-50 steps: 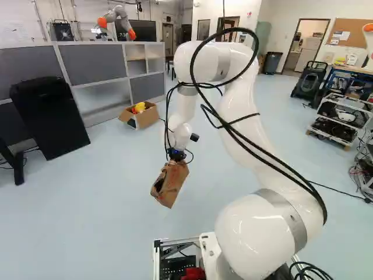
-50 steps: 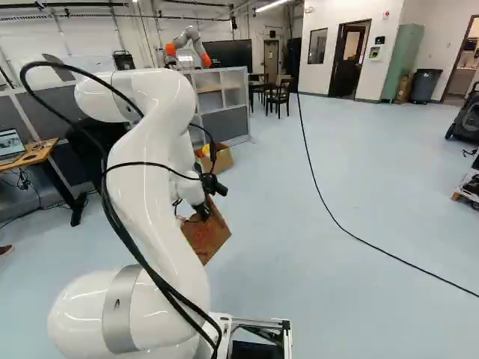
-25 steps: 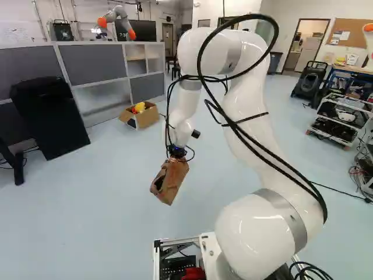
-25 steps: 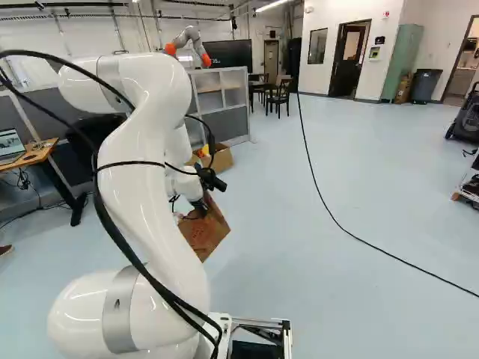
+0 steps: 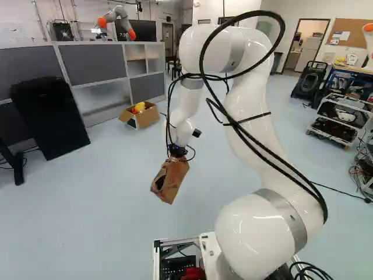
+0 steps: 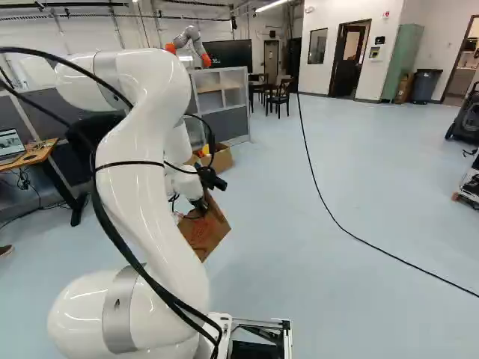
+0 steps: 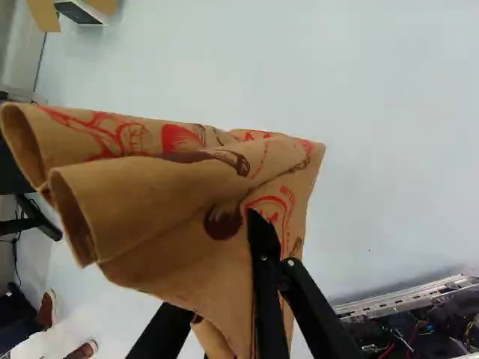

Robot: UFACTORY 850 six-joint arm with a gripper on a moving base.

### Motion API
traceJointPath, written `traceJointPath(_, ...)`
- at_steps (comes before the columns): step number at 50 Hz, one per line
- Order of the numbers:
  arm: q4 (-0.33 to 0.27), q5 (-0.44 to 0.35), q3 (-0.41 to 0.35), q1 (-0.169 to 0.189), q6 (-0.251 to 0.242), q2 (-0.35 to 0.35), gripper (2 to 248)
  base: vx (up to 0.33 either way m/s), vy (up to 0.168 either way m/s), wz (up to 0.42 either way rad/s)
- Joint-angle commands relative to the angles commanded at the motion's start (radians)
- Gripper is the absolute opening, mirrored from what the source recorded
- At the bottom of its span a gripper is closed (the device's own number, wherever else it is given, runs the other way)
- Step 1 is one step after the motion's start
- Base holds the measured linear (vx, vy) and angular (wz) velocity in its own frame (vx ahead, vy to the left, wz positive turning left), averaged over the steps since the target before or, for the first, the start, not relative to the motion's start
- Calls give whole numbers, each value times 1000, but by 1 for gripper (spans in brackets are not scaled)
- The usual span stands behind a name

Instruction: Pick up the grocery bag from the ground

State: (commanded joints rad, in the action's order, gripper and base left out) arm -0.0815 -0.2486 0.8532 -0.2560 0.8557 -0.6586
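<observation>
The gripper [image 5: 177, 157] pinches the paper bag [image 5: 170, 181], which hangs tilted at the gripper's six o'clock in the left base view, apparently off the floor [image 5: 87, 221]. Pickup looks essentially done; only a steady hold seems left.

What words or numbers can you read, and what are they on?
None that I can read for sure.
Brown paper bag: red print, too creased and blurred.
Big dark screen at the back: pale marks, maybe numbers, too small.
Laptop: its screen is too small to read.
Brown notice board: papers, too small.
Whiteboard: faint marks, too small.
</observation>
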Motion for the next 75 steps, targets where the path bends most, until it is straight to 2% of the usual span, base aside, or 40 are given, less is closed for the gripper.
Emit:
traceJointPath(19, 6, -46, -56, 19, -63, 69, 26, 0, 0, 0)
traceJointPath(37, 15, -115, -141, 47, -157, 172, 26, 0, 0, 0)
traceJointPath(56, 28, -213, -261, 87, -292, 320, 26, 0, 0, 0)
traceJointPath(75, 44, -337, -414, 138, -463, 507, 26, 0, 0, 0)
